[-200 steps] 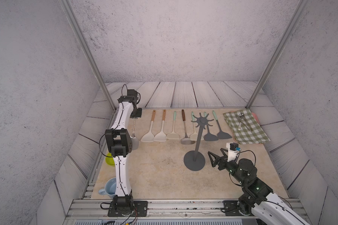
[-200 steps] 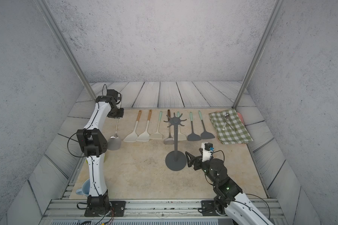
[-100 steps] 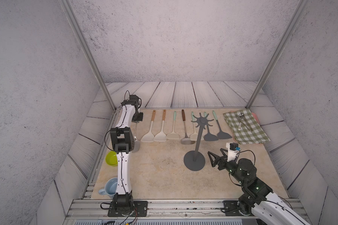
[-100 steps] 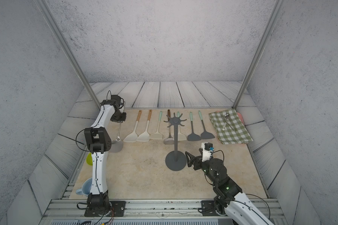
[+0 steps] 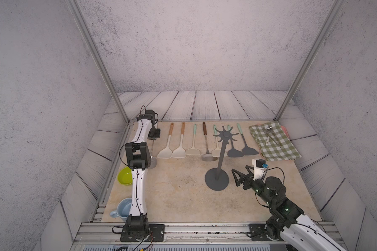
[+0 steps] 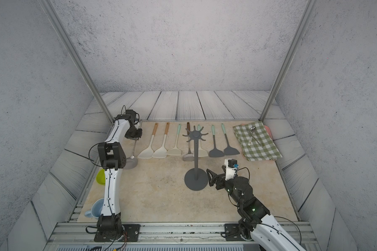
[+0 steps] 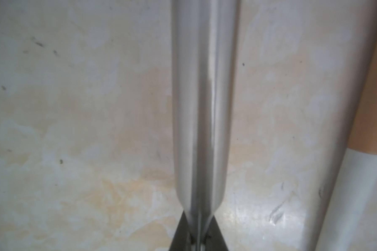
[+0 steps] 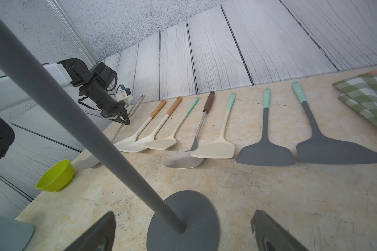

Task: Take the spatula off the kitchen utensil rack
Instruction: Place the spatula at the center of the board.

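Note:
The kitchen utensil rack (image 5: 221, 156) (image 6: 196, 160) stands mid-table, and nothing hangs from its hook prongs. My left gripper (image 5: 154, 138) (image 6: 135, 138) (image 7: 198, 219) is shut on the silver handle of a metal spatula (image 5: 152, 162) (image 6: 131, 162) at the left end of the row. The spatula tilts, with its head down near the table. In the right wrist view the left gripper (image 8: 123, 118) pinches the handle partway along. My right gripper (image 5: 235, 177) (image 6: 209, 177) (image 8: 184, 214) is open, raised beside the rack, holding nothing.
Several spatulas (image 5: 179, 150) (image 8: 213, 150) lie side by side behind the rack. A green checked cloth (image 5: 274, 141) with spoons lies at the back right. A green bowl (image 5: 124, 176) and a blue mug (image 5: 122, 208) sit beside the left arm.
The left arm lowered the metal spatula towards the table beside the row. The right arm stayed still.

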`<state>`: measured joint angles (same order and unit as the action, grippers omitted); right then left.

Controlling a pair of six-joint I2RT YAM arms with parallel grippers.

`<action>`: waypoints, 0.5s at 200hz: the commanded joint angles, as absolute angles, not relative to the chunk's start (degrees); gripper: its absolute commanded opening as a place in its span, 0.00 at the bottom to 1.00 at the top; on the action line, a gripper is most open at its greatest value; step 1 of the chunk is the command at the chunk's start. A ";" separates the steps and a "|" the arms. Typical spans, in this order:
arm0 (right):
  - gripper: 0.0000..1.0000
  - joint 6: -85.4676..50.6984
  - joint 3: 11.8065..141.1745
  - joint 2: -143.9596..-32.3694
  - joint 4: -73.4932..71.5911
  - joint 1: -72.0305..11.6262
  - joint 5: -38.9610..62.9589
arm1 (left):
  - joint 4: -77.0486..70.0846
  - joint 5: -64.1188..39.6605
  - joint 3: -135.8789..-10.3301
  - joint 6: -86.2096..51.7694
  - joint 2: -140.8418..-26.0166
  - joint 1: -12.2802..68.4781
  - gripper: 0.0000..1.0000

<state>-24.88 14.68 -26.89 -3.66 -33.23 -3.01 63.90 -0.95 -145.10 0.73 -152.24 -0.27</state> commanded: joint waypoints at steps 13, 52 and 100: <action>0.99 -24.72 14.08 -26.94 -4.28 -33.12 -3.00 | 64.96 -2.88 -146.80 -0.70 -154.51 -0.62 0.03; 0.99 -24.70 14.14 -26.98 -4.24 -33.13 -2.93 | 65.60 -3.25 -147.61 -0.70 -155.17 -0.68 0.16; 0.99 -24.61 14.15 -26.98 -4.31 -33.06 -2.91 | 66.77 -4.99 -148.27 -2.26 -151.93 -0.72 0.46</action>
